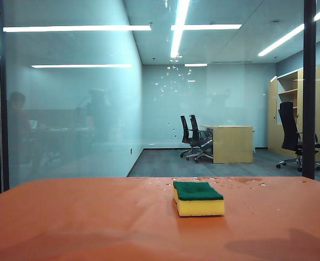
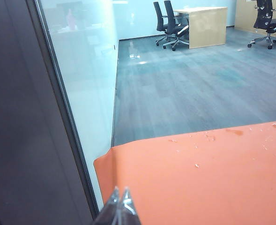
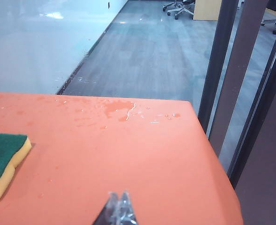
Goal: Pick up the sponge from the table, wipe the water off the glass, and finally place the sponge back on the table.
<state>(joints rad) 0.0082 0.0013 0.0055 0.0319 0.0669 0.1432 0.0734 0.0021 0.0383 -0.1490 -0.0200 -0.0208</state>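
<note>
Waiting at the near edge, the left gripper [image 2: 119,202] hangs over the counter's [image 1: 67,217] left corner, jaws closed on nothing. Right of centre lies the sponge [image 1: 198,198], green face up, untouched, below the water [image 1: 170,81] on the glass [image 1: 67,109]. The right gripper [image 3: 119,206], jaws also closed and empty, sits nearest; I judge it must open and reach left.

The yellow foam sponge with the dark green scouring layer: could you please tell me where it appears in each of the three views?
Exterior view: the yellow foam sponge with the green scouring layer lies right of centre on the orange table, green face up.
Left wrist view: not in it.
Right wrist view: it is cut by the picture's edge, apart from the shut right gripper.
Shared landmark: the light wooden desk behind the glass.
</note>
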